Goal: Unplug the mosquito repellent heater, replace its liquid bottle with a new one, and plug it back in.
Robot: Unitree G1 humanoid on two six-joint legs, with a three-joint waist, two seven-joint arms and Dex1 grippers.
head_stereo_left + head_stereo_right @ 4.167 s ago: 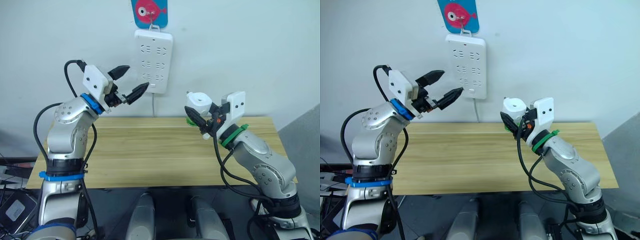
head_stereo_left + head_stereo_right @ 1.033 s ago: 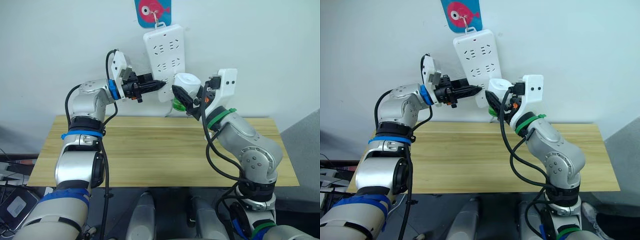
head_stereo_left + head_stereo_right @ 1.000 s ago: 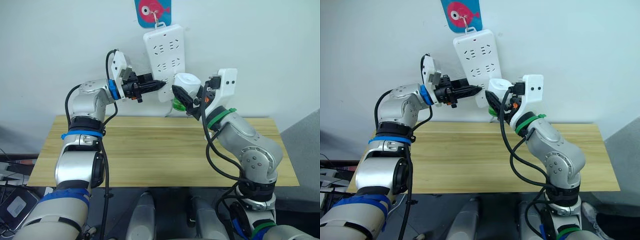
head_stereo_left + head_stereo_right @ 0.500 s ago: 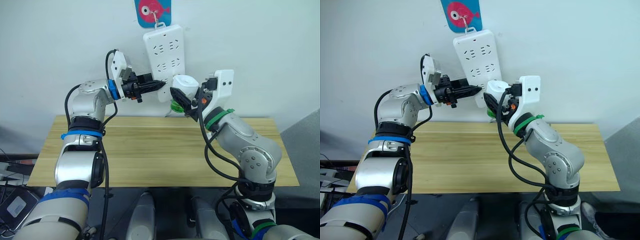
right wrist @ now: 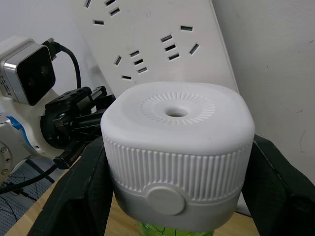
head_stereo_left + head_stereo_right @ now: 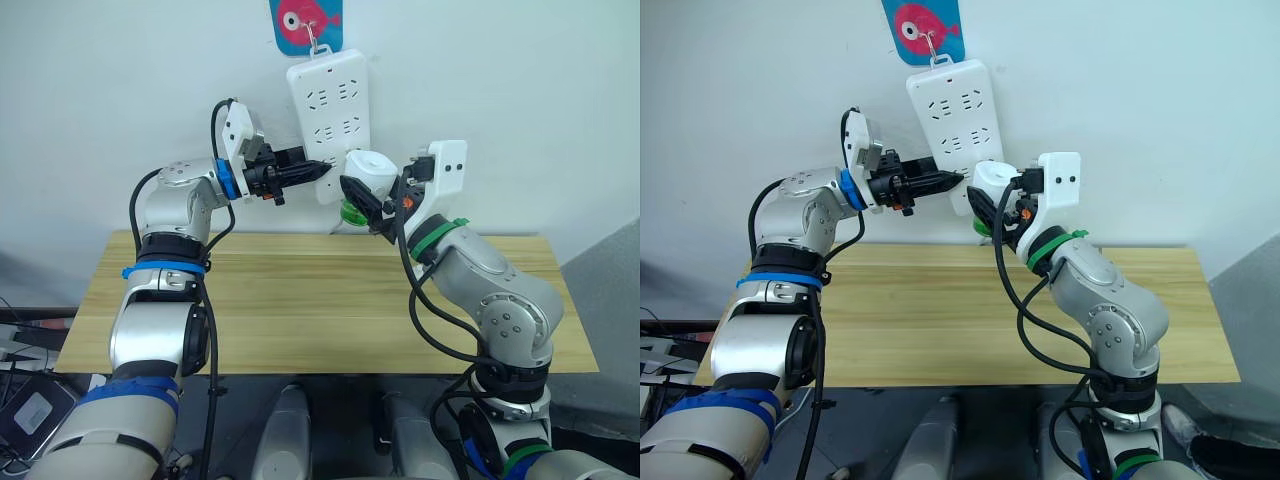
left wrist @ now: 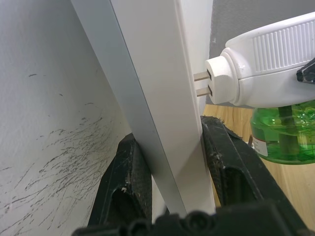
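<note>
Heater held up to the strip, prongs just short of it

Nearest us lies the table (image 6: 300, 300); above its far edge our right gripper (image 6: 372, 203) is clamped on the one heater (image 6: 368, 170), a finger on each side of its ribbed white body, a green bottle (image 7: 284, 136) hanging beneath it. At about 9 o'clock from the heater, our left gripper (image 6: 300, 172) pinches the left edge of the single power strip (image 6: 330, 95), its two fingers (image 7: 123, 187) pressed against the strip's front and back. The heater's two prongs (image 7: 202, 83) point at the strip's face, just beside it and not yet in. The strip hangs tilted on the wall under one fish hook (image 6: 305, 22). Compared with a second ago, the heater sits slightly nearer the strip; the left gripper has not moved.
</note>
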